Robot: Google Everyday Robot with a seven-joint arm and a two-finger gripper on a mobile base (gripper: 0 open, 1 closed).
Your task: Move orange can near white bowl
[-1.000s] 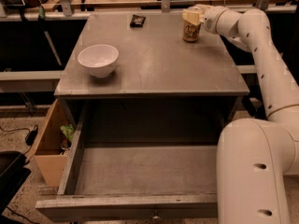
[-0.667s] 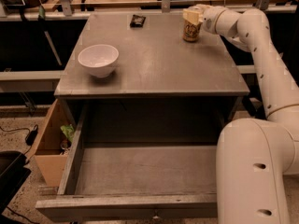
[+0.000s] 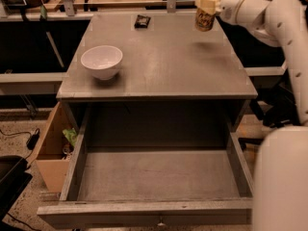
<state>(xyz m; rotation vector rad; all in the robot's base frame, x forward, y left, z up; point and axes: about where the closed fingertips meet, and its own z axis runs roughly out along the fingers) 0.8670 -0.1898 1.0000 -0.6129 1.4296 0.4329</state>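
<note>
Your gripper (image 3: 208,2) pinches the top of the can (image 3: 205,19) between its jaws, above the table (image 3: 163,66), well right of the bowl (image 3: 101,61).

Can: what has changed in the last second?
The tool, shut on the top of the can over the far right corner of the table, has lifted the can clear of the surface; its shadow now lies beneath it. The bowl, packet and open drawer have not moved.
</note>
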